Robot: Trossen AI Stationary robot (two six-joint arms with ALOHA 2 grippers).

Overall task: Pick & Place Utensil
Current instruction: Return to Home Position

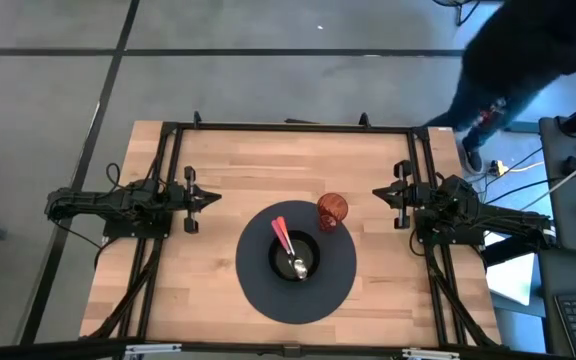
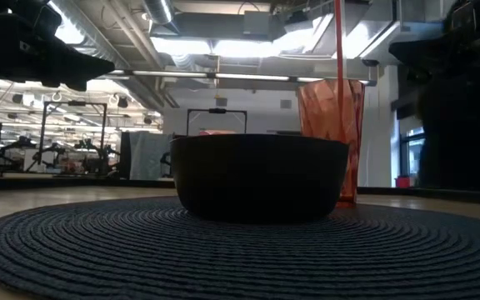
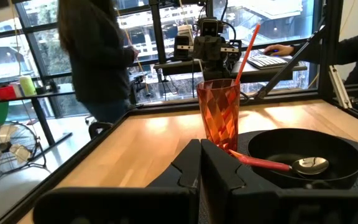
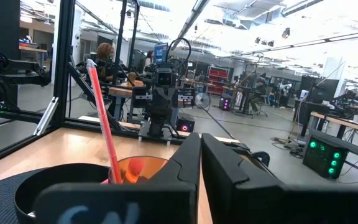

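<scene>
A round dark woven placemat (image 1: pixel 258 285) lies at the table's middle. On it sits a black bowl (image 1: pixel 308 245) (image 2: pixel 259 177) (image 3: pixel 328 146). A spoon with a red handle (image 1: pixel 282 235) (image 3: pixel 263 163) lies in the bowl, its metal head (image 3: pixel 310 165) on the bottom and its handle leaning on the rim. A faceted red cup (image 1: pixel 332 212) (image 2: pixel 332 125) (image 3: pixel 219 115) stands upright on the mat's far right part, with a thin red straw (image 3: pixel 247 46) (image 4: pixel 103 127) sticking up out of it. My left gripper (image 1: pixel 213 197) (image 3: pixel 201 144) waits shut to the left of the mat. My right gripper (image 1: pixel 376 192) (image 4: pixel 201 138) waits shut to the right of the cup.
A black metal frame (image 1: pixel 288 126) runs along the table's far edge and sides. A person in dark clothes (image 1: pixel 513 55) stands beyond the far right corner. Bare wood (image 1: pixel 258 165) lies between the mat and the far rail.
</scene>
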